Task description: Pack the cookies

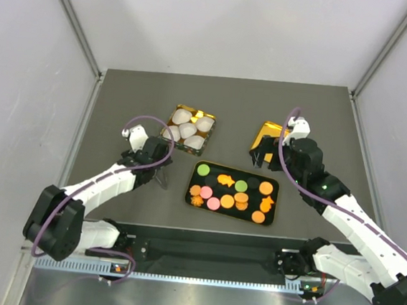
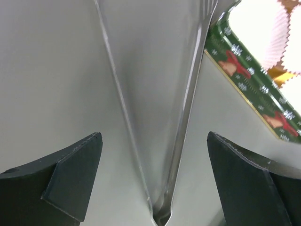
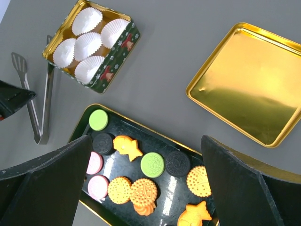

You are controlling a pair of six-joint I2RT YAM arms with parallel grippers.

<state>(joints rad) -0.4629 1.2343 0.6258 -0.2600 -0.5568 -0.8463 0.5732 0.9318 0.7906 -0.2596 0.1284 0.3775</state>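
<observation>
Steel tongs (image 2: pixel 187 117) are straddled by the wide-open, empty left gripper (image 2: pixel 154 160); closed upon off-centre, they could be skidded aside.

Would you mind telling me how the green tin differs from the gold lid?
The green tin holds five white paper cups; the gold lid holds nothing. The tin has deep green printed walls; the lid is shallow with only gold showing. Both are square, gold inside, and lie open side up.
</observation>
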